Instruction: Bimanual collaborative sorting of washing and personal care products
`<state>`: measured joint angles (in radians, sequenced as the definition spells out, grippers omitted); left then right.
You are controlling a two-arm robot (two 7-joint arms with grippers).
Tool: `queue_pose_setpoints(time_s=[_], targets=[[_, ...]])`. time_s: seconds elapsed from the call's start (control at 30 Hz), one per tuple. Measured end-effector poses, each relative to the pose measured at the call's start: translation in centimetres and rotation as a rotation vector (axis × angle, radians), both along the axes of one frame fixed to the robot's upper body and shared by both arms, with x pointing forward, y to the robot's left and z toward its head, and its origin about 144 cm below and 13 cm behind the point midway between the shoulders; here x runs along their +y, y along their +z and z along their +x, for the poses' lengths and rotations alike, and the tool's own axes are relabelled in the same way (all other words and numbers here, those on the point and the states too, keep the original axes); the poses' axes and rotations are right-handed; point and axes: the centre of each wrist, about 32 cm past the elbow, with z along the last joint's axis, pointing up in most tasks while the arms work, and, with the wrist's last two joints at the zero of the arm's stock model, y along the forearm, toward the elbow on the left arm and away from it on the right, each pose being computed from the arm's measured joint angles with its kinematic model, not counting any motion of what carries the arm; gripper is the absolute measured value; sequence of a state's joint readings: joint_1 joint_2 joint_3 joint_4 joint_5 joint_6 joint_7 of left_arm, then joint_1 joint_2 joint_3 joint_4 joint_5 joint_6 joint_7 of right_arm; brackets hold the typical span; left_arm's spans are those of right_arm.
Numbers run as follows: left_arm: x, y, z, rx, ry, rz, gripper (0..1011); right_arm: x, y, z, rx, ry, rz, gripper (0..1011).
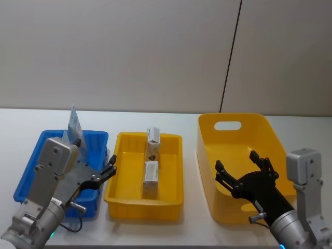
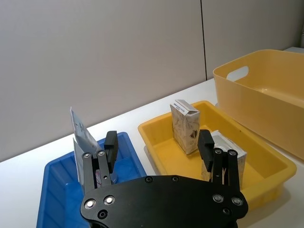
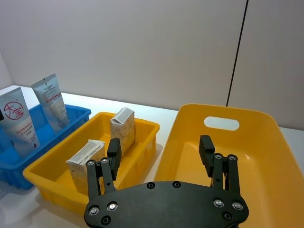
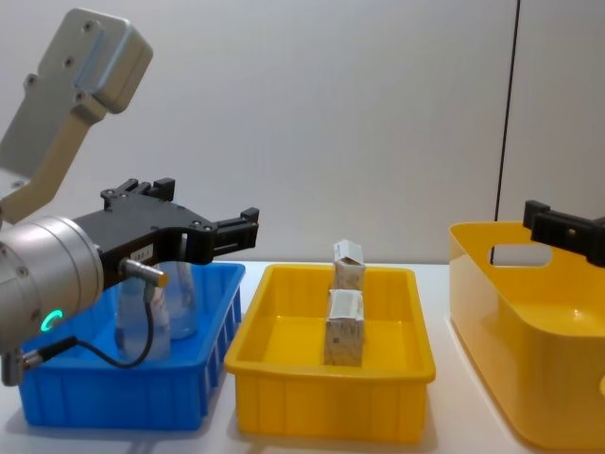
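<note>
Two cream cartons stand in the shallow yellow tray [image 1: 123, 179], one at the back [image 1: 153, 139] and one nearer [image 1: 151, 177]; the right wrist view shows them as the back carton [image 3: 122, 127] and the near carton [image 3: 85, 159]. Two pale blue-white tubes [image 3: 19, 121] [image 3: 51, 97] stand in the blue crate [image 1: 31, 171]. My left gripper [image 1: 110, 167] hovers open over the crate's right edge, holding nothing. My right gripper [image 1: 243, 168] hangs open and empty above the large yellow bin [image 1: 244, 140].
The crate, tray and bin sit in a row on a white table, against a grey wall. The large bin [image 3: 247, 152] has nothing in it. A dark seam runs down the wall behind it.
</note>
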<state>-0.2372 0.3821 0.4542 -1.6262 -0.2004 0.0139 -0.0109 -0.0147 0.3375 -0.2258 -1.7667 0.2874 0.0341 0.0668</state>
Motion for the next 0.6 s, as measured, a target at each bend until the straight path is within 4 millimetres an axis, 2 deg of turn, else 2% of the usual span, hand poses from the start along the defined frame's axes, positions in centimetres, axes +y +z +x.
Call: queue_pose_setpoints(time_s=[0.6], targets=[[0.0, 0.0, 0.0, 0.0, 0.0, 0.0, 1001, 0.0, 0.0, 0.0, 0.0, 0.0, 0.0, 1001]])
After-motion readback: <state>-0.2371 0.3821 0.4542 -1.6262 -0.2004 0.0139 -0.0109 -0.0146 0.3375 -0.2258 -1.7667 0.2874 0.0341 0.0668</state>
